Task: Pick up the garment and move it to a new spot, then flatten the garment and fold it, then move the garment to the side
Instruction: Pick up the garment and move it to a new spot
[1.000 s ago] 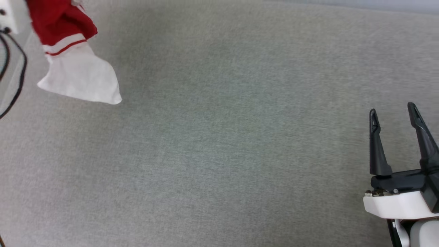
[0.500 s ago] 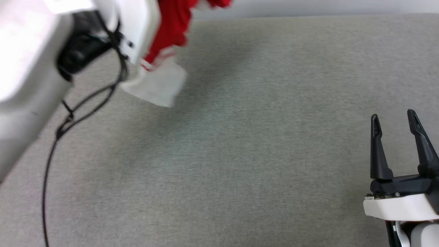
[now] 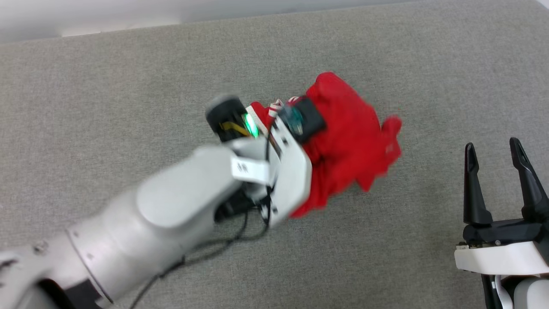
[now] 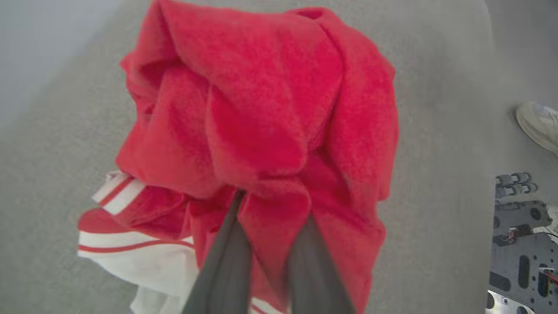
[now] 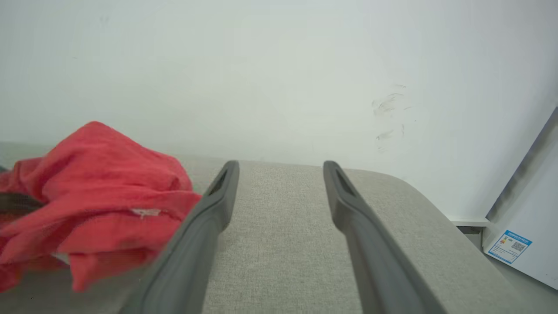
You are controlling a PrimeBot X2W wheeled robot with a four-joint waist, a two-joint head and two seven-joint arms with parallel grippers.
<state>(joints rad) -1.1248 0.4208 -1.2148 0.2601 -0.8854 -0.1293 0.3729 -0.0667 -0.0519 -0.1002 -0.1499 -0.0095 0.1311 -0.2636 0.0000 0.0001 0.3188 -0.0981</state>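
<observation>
- Grey woven upholstered surface [image 3: 128,86] with a rounded far corner; behind it a white wall [image 5: 279,65] with faint dark scuffs; a pale shoe [image 4: 538,124] beside the surface's edge
- Crumpled red jersey-style T-shirt with white, red-striped sleeve trim [image 3: 347,133] bunched over the surface's middle; whether it touches the cloth cannot be told
- Left gripper [image 4: 272,207] pinches the shirt's red fabric between its two dark fingers
- Right gripper [image 3: 493,146] low at the right, fingers spread apart, holding nothing; apart from the shirt
</observation>
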